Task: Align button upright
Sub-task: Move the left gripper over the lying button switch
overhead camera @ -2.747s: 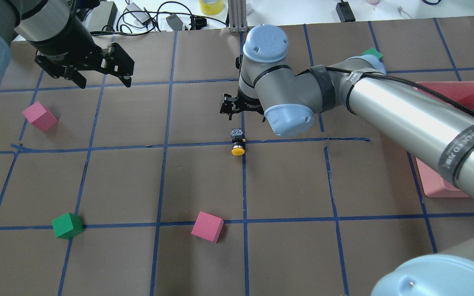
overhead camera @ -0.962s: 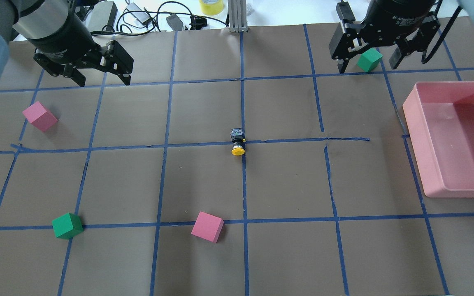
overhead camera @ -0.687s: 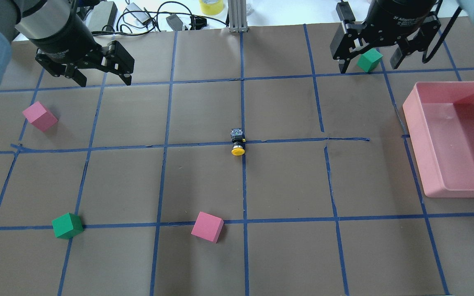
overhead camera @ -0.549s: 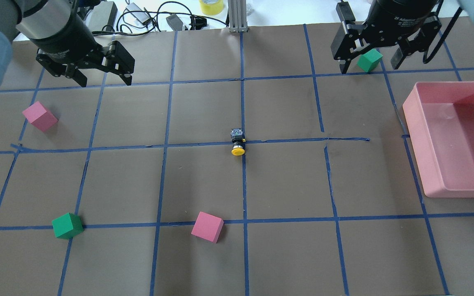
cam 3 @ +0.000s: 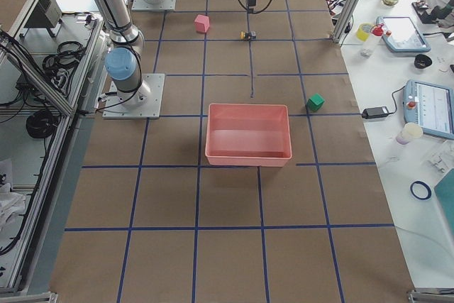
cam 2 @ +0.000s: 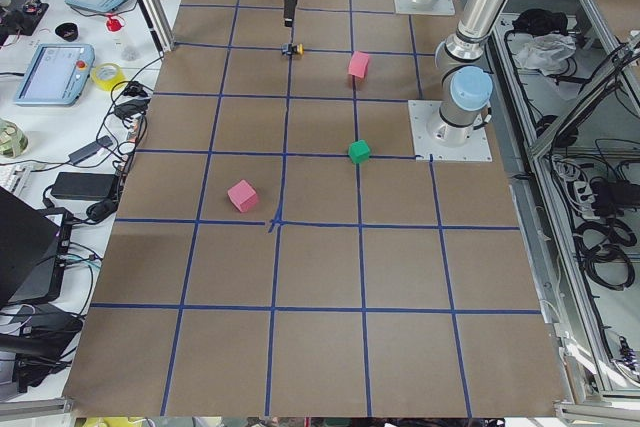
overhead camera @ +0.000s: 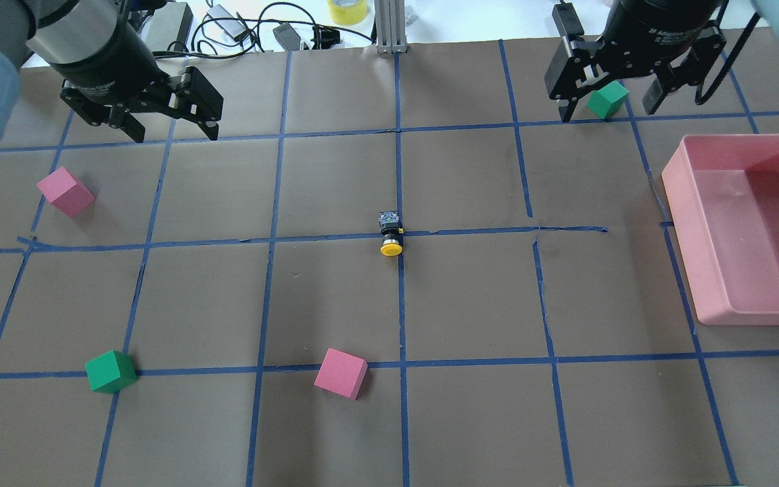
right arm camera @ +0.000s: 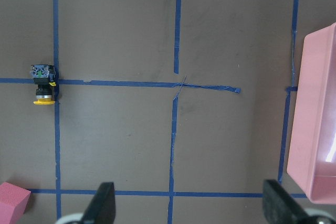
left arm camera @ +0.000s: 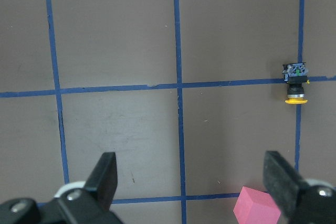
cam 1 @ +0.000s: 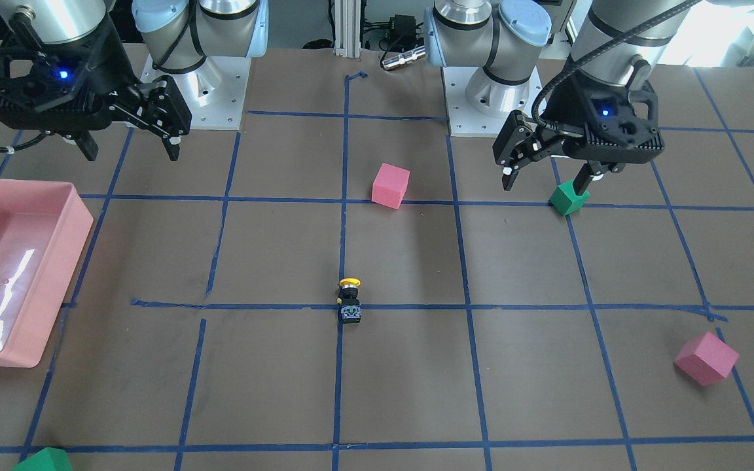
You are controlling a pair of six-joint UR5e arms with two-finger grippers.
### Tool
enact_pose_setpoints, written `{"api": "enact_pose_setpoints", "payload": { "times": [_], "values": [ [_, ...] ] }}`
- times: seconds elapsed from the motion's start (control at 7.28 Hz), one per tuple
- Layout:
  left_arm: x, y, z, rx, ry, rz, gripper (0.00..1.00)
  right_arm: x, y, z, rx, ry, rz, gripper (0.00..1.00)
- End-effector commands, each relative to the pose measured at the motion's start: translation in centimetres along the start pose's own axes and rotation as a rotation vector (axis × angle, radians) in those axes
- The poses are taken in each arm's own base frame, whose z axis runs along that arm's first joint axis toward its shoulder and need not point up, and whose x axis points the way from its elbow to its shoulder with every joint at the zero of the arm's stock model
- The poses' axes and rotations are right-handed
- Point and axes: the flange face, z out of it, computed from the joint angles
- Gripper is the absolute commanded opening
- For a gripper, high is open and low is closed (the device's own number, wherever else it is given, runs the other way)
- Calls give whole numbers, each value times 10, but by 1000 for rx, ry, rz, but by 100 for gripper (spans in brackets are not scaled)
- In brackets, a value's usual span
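Note:
The button (overhead camera: 389,233) lies on its side at the table's centre, on a blue tape crossing. Its yellow cap points toward the robot and its terminal end points away. It also shows in the front view (cam 1: 349,301), the left wrist view (left arm camera: 295,83) and the right wrist view (right arm camera: 43,85). My left gripper (overhead camera: 173,134) hovers open and empty at the far left, well away from the button. My right gripper (overhead camera: 609,111) hovers open and empty at the far right, high above bare table.
A pink tray (overhead camera: 681,237) stands at the right edge. Pink cubes sit at the left (overhead camera: 65,191) and near centre (overhead camera: 341,373). A green cube (overhead camera: 111,370) is near left, another far right. Cables and devices lie beyond the table's far edge.
The right arm, earlier stretched over the table's centre beside the button, has drawn back to the far right. The button and the left gripper have barely moved.

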Motion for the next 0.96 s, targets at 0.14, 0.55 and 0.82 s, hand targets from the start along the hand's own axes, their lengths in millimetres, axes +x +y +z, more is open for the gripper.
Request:
{"api": "enact_pose_setpoints", "payload": {
  "times": [0.14, 0.55, 0.82],
  "values": [
    [-4, 0, -16, 35, 17, -22, 100, 0, 0, 0, -2, 0, -2, 100],
    [30, 1, 24, 98, 15, -30, 100, 1, 0, 0, -2, 0, -2, 100],
    [84, 29, 72, 180, -23, -40, 100, 0, 0, 0, -3, 1, -3, 100]
  ]
}}
